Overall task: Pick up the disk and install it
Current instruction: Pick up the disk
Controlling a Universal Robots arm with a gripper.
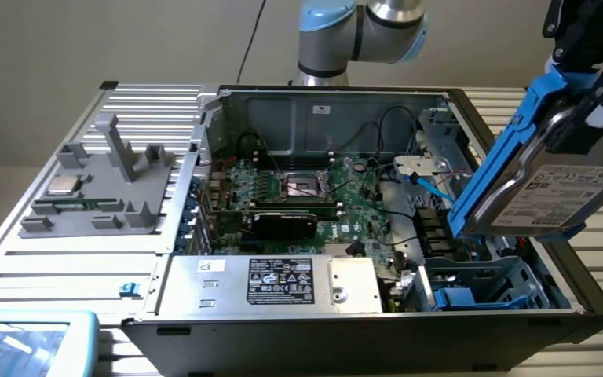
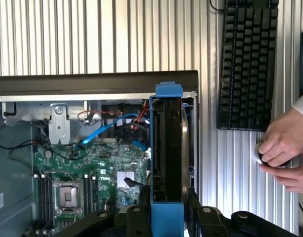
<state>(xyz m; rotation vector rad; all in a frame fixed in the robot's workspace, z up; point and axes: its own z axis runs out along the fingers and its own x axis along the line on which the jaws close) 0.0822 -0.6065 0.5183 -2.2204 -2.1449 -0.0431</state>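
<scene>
The disk (image 1: 548,188), a grey hard drive with a white label in a bright blue carrier, hangs tilted in the air over the exterior view's right side of the open computer case (image 1: 333,102). My gripper (image 1: 586,118) comes down from the upper right and is shut on the disk's upper end. In the wrist view the disk (image 2: 166,148) appears edge-on, clamped between the black fingers (image 2: 203,219) of the gripper (image 2: 166,219), above the case's wall and drive cage. The drive cage (image 1: 480,287) with a blue part inside lies below the disk.
Inside the case are a green motherboard (image 1: 312,192), blue cables (image 2: 107,129) and a silver box with a black label (image 1: 280,284). A grey fixture (image 1: 97,184) holding a small chip sits at the exterior view's left. A keyboard (image 2: 247,64) and a person's hands (image 2: 284,148) are beside the case.
</scene>
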